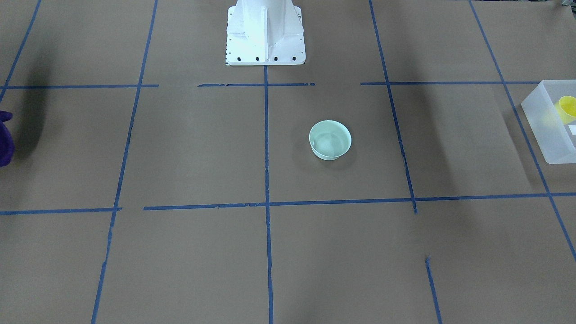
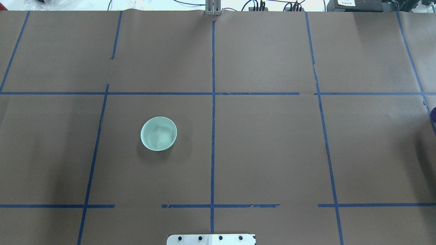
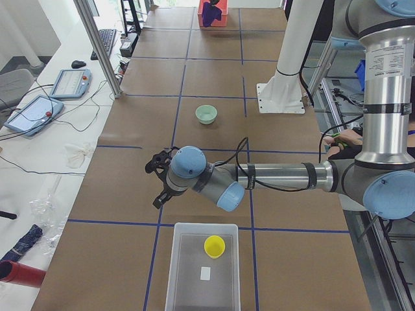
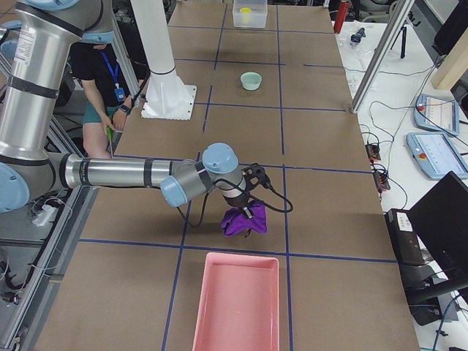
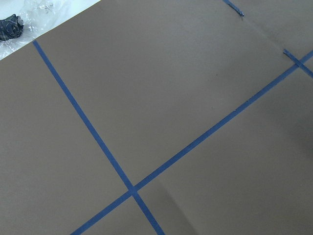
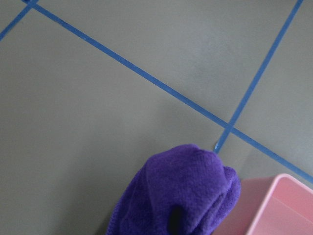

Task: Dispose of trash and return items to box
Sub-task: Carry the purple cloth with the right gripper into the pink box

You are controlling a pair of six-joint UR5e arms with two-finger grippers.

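Cup (image 3: 214,246) in box (image 3: 188,285); bowl (image 2: 158,133) on table (image 2: 272,153); left pincer (image 3: 158,197): opening cannot tell, right pincer (image 4: 248,210): nearly closed.

Purple cloth (image 6: 181,193) bunched at bottom centre; pink tray (image 6: 286,205) corner just beside; blue tape (image 6: 146,78) crosses behind.

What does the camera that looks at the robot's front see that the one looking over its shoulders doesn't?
Only the front-facing view shows the frosted box at the table's side, with the yellow cup inside it.

Only the overhead view shows the black cables past the table's far end.

Both show the mint-green bowl standing alone and upright on the brown table, the blue tape lines and the white robot base.
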